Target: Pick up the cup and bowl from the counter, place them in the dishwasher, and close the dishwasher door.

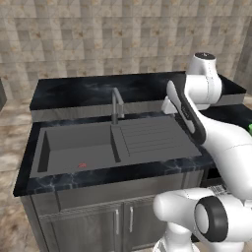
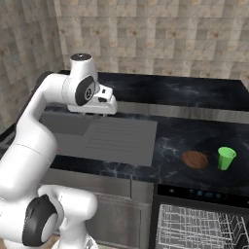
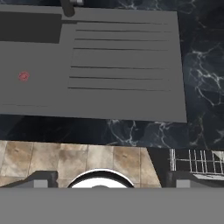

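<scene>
The green cup (image 2: 226, 158) stands upright on the black marbled counter (image 2: 170, 138), right of the sink. Just left of it lies the shallow brown bowl (image 2: 194, 159). Below them the dishwasher (image 2: 199, 193) stands open, its white wire rack (image 2: 199, 226) showing under the control strip. The dishwasher door is out of view. My gripper (image 2: 97, 112) hangs over the grey drainboard (image 2: 119, 138), well left of the bowl and cup. In the hand view the gripper (image 3: 112, 179) has its two tips far apart and nothing between them. A corner of the rack (image 3: 197, 162) shows there too.
The grey sink basin (image 1: 78, 147) with a small red mark (image 1: 82, 165) lies left of the drainboard, and the faucet (image 1: 116, 104) rises behind them. A raised black ledge (image 1: 98, 91) and tiled wall close the back. Grey cabinet doors (image 1: 98, 226) sit under the sink.
</scene>
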Controlling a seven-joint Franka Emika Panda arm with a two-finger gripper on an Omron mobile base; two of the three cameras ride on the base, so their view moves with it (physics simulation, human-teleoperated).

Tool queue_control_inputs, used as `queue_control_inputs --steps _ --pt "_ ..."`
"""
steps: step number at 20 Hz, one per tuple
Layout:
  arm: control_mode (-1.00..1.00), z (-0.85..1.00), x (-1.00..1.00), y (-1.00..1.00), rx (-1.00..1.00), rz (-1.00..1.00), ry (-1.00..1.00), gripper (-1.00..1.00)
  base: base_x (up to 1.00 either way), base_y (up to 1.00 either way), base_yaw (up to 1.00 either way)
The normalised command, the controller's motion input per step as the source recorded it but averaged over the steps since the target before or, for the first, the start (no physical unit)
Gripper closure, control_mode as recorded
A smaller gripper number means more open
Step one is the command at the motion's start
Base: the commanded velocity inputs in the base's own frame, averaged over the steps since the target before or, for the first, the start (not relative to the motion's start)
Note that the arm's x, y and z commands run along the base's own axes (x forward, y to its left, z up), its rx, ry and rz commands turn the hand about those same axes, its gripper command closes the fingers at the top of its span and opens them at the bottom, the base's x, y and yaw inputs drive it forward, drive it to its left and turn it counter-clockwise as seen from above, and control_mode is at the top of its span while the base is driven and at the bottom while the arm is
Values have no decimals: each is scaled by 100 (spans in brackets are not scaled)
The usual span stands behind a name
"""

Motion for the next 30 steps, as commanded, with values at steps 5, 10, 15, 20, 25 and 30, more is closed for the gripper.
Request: queue_control_inputs --steps 5,10,15,20,25,30 --pt "-100 0 0 -28 0 0 0 -100 0 0 0" --pt "-100 0 0 -26 0 0 0 -100 0 0 0" --pt "-100 -1 0 -28 0 0 0 -100 0 0 0" --pt "-100 -2 0 -28 0 0 0 -100 0 0 0" --pt "-100 -3 0 -30 0 0 0 -100 0 0 0" --pt "-100 -4 0 -36 0 0 0 -100 0 0 0"
